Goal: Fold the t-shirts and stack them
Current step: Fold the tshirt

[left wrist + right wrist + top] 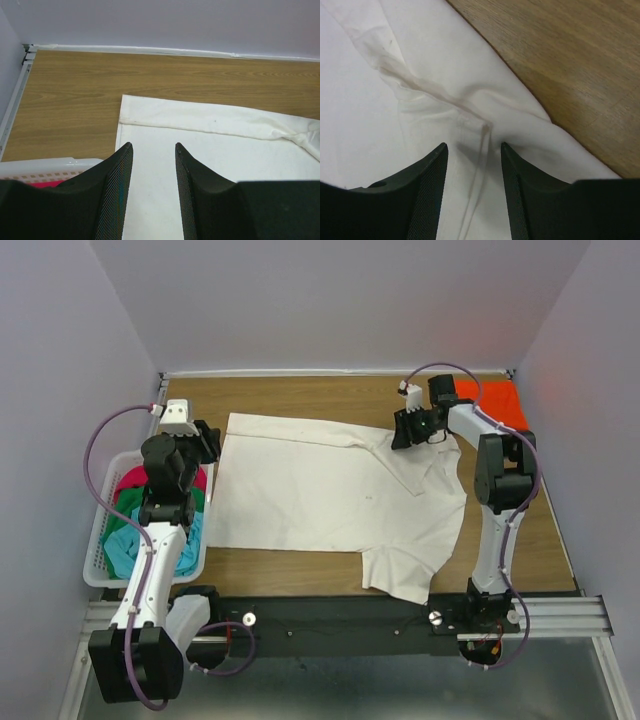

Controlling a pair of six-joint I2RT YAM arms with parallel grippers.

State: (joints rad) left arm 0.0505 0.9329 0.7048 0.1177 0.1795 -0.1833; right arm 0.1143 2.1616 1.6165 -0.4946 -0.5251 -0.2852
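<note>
A large cream-white t-shirt [320,495] lies spread on the wooden table, its far edge folded over in a band. My left gripper [212,445] is open and empty, hovering over the shirt's left edge [150,165]. My right gripper [403,430] is open just above the shirt's far right part, its jaws either side of a seam ridge [482,145]. A bright orange t-shirt [497,400] lies folded at the far right corner. Crimson [135,480], green [125,512] and light blue [180,540] shirts lie in the basket.
A white lattice basket [95,555] stands at the left table edge, its rim in the left wrist view [45,164]. Walls close the table on the left, back and right. Bare wood [300,395] shows behind the shirt.
</note>
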